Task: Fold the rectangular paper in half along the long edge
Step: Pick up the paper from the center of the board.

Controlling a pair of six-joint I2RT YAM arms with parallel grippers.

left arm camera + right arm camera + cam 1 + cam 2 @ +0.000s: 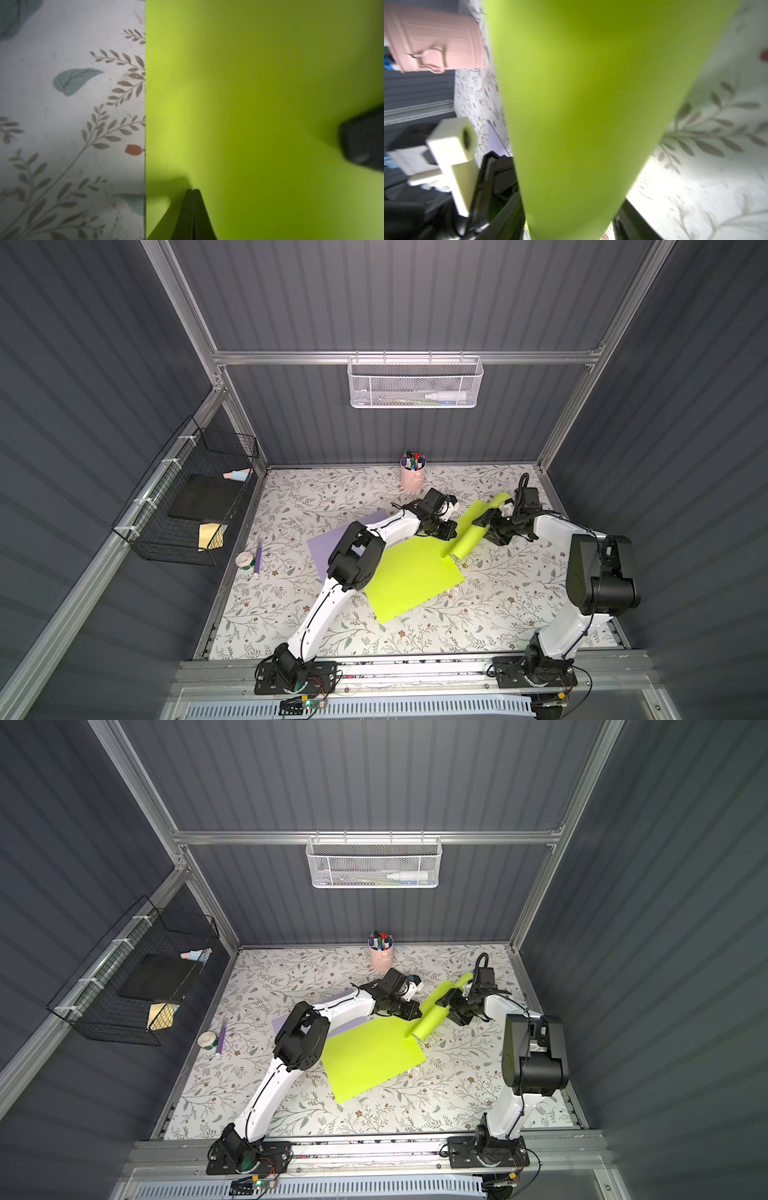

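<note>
The lime-green rectangular paper (411,576) (370,1052) lies on the floral table, with its far right part curled up into a loose roll (478,526) (434,1011). My left gripper (446,531) (411,1011) is shut, its tips pressed down on the flat sheet close to a straight edge, as the left wrist view shows (193,190). My right gripper (486,531) (449,1009) stands open with the curl between its fingers. In the right wrist view the curled paper (581,104) fills the gap between the jaws (571,228).
A purple sheet (328,547) lies partly under the green paper and the left arm. A pink cup of pens (412,477) (436,39) stands behind the grippers. A tape roll (245,559) and purple pen (257,558) lie at the left edge. Wire baskets (187,497) (415,383) hang on the walls.
</note>
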